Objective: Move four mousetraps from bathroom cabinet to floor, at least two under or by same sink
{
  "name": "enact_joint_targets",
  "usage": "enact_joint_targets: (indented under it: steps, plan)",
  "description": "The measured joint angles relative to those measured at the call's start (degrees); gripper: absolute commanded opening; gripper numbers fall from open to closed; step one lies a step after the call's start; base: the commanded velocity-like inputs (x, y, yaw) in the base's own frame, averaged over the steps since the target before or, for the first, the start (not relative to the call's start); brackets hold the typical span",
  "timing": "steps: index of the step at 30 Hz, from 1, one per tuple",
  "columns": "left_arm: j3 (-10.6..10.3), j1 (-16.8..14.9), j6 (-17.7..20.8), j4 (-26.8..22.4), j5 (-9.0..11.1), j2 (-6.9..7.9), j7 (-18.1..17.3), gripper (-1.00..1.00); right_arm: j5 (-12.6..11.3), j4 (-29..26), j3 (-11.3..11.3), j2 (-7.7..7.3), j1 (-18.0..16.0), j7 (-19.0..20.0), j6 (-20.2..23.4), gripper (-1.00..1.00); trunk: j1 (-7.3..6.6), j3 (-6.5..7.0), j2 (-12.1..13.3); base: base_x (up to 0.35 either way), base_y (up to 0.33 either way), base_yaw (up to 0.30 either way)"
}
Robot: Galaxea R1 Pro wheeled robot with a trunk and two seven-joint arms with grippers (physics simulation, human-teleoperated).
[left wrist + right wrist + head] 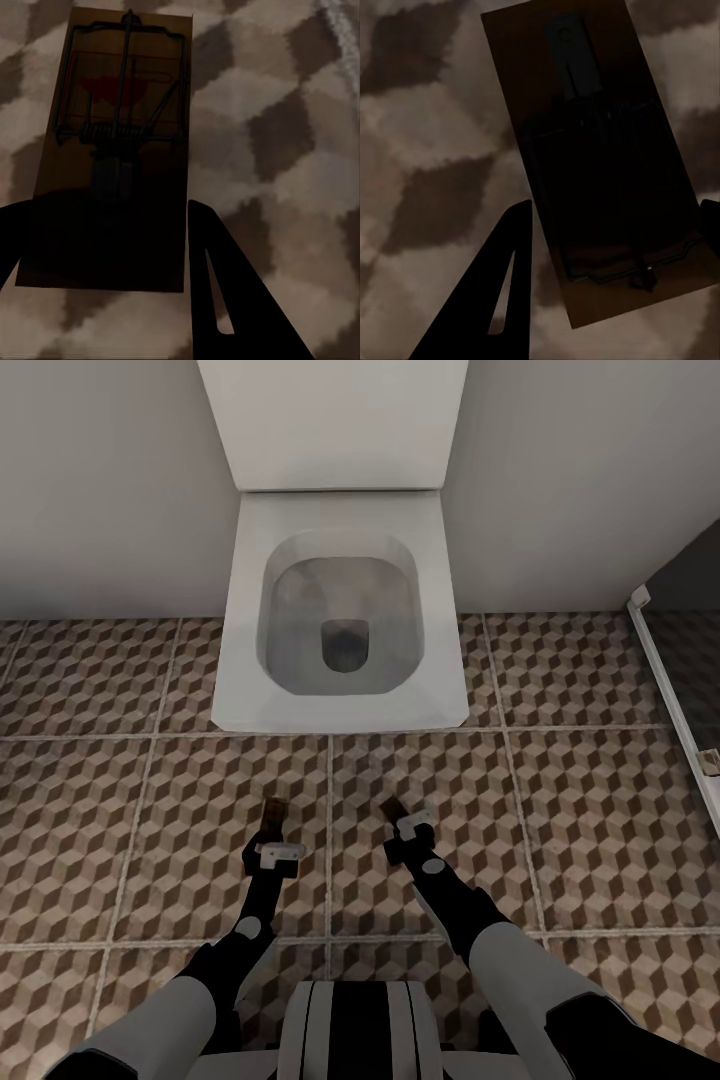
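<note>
Two mousetraps show, one in each end effector, both held above the bathroom floor in front of a square white toilet.

The left end effector grips the first mousetrap by its near end. In the left wrist view its two dark fingers flank the board, whose wire bar, coil spring and red mark face the camera. In the head view this trap is a small brown sliver past the fingertips.

The right end effector is clamped on the second mousetrap. In the right wrist view one finger stands at one long side, and the other finger peeps out at the far side. The board appears dim, so its red mark cannot be made out.

One glass panel with a white frame stands at the floor's right edge.
</note>
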Motion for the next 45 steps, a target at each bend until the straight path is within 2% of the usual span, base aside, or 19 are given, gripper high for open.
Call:
enact_joint_targets:
  steps: [27,36,45]
  plan:
    - [0.1,0.0,-0.03,4.01,0.05,-0.26,0.31,-1.0,-0.03,-0.07,0.0,0.0,0.0,0.0,0.02,-1.0,0.0,0.0,0.0,0.0,0.0,0.0]
    - [0.1,0.0,0.03,4.02,0.07,-0.34,0.28,-1.0,-0.04,-0.16,0.0,0.0,0.0,0.0,-0.01,-1.0,-0.03,0.0,0.0,0.24,0.0,0.0]
    - [0.1,0.0,-0.04,4.02,0.07,-0.35,0.36,-1.0,-0.04,-0.16,0.0,0.0,0.0,0.0,-0.01,-1.0,-0.01,0.0,0.0,0.075,0.0,0.0]
